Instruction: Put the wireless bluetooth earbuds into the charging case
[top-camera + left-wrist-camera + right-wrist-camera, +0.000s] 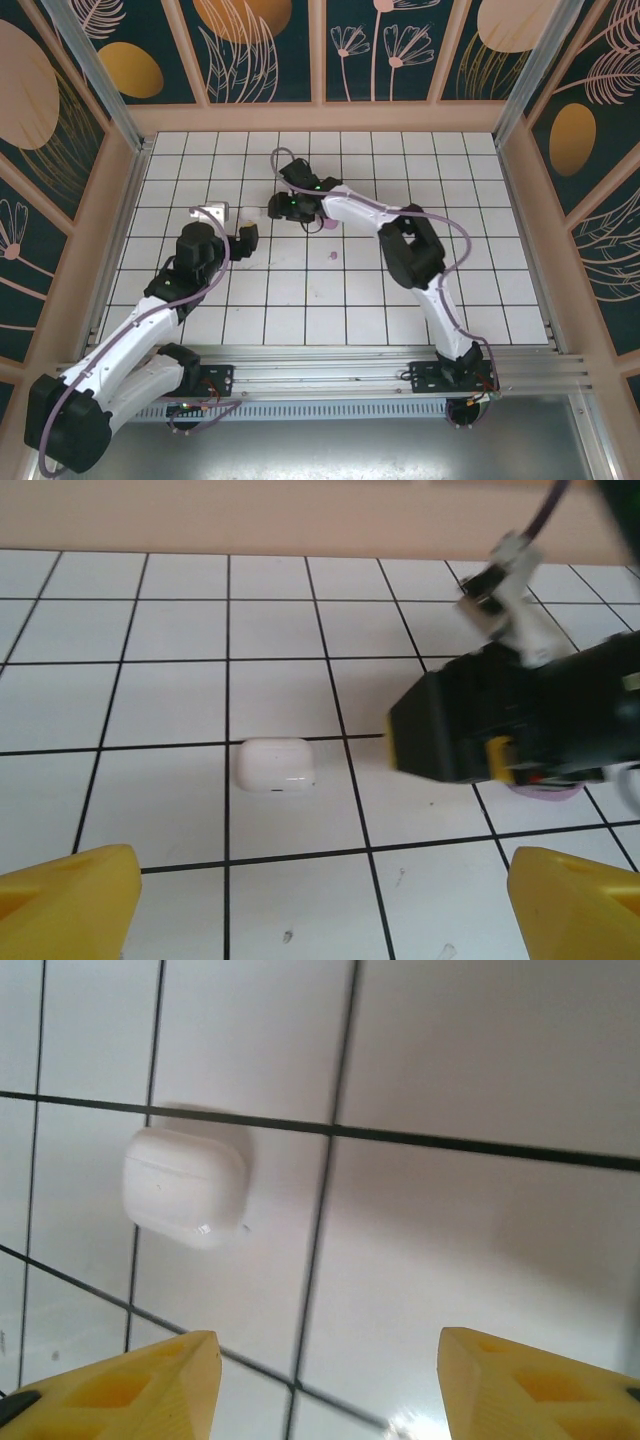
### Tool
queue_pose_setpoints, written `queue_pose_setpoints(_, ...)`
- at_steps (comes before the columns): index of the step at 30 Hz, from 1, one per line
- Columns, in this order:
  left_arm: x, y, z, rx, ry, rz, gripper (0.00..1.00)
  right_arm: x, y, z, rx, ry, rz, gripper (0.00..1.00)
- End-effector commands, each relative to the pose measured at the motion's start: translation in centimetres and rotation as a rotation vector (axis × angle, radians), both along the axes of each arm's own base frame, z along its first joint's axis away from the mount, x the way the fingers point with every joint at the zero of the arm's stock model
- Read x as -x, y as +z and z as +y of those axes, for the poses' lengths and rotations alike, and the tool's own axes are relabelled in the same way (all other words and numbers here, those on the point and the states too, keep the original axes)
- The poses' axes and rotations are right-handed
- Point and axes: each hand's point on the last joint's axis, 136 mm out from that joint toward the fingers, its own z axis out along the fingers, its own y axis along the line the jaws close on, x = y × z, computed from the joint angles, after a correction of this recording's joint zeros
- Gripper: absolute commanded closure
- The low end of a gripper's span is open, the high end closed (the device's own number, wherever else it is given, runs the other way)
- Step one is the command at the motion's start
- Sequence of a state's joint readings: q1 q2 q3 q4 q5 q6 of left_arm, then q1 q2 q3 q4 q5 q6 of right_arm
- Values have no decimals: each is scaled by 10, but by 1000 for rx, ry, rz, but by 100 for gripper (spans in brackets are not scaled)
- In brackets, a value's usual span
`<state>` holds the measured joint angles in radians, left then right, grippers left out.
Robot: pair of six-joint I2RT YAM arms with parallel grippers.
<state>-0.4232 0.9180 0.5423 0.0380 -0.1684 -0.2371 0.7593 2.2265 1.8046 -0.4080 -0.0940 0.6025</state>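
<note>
Both my claws stand apart, with nothing between the fingers. My right gripper (330, 1385) hangs low over the tiles, the shut white charging case (185, 1188) just beside it. My left gripper (320, 905) faces that case from the near side. A lilac case (545, 792) peeks from under my right claw's black body. One lilac earbud (333, 256) lies alone on the tiled table (400, 300), well apart from both cases.
</note>
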Motion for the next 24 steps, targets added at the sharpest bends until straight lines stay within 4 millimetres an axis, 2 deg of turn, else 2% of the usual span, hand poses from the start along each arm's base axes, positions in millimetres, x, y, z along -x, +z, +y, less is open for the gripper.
queue_pose_setpoints(1, -10, 14, -15, 71, -46, -38, 8, 1, 34, -47, 63, -146, -100, 39)
queue_pose_setpoints(5, -16, 6, -28, 97, -92, -4, 10, 15, 21, -93, 125, -273, -95, 34)
queue_pose_setpoints(9, -20, 4, -32, 80, -106, 17, 10, 22, -2, -118, 213, -350, -58, 30)
queue_pose_setpoints(17, -19, -1, -29, 55, -99, 23, 9, 18, -25, -120, 266, -375, -24, 18)
queue_pose_setpoints(24, -20, -2, -27, 38, -93, 21, 8, 10, -39, -108, 267, -354, 3, 16)
